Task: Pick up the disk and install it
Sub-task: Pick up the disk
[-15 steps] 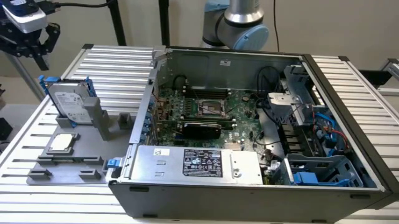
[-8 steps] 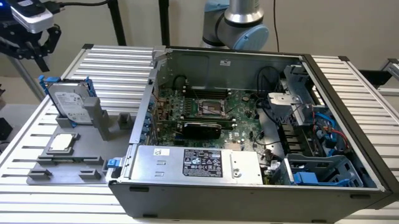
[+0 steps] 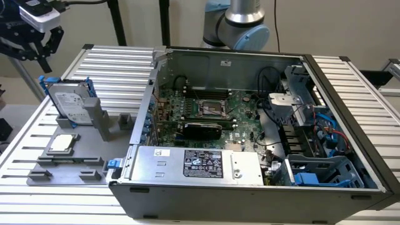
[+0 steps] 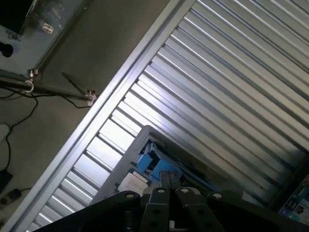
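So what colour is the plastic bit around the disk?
Bright blue. It shows best in the exterior view, framing the disk.

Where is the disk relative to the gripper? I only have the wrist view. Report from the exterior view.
Observer: The gripper hangs above the disk, apart from it and holding nothing.
Operator: Describe how the disk sits.
Observer: It stands tilted, leaning in a grey stand on the grey fixture plate, with its white label facing out.
Operator: Locate the computer case.
Observer: The open computer case lies beside the plate, toward the exterior view's right, with its motherboard exposed.
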Action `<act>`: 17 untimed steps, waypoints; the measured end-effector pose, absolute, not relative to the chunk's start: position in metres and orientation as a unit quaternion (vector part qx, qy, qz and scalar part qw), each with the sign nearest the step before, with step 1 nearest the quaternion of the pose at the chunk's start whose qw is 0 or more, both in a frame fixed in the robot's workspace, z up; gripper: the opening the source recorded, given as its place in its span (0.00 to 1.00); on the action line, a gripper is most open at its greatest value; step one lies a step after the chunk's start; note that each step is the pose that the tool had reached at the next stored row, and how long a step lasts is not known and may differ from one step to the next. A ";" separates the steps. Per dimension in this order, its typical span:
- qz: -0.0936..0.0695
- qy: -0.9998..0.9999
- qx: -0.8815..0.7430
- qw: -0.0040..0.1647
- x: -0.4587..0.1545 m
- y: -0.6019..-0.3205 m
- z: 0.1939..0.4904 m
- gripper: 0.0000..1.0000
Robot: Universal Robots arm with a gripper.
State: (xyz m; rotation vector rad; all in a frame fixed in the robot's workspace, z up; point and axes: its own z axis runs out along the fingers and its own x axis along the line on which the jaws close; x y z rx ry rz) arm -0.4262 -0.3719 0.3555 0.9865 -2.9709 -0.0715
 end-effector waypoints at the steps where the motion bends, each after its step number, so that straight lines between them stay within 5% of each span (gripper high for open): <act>1: -0.023 -0.947 0.320 0.005 -0.425 -0.372 0.355 0.00; 17: -0.021 -0.898 0.438 0.009 -0.424 -0.372 0.353 0.00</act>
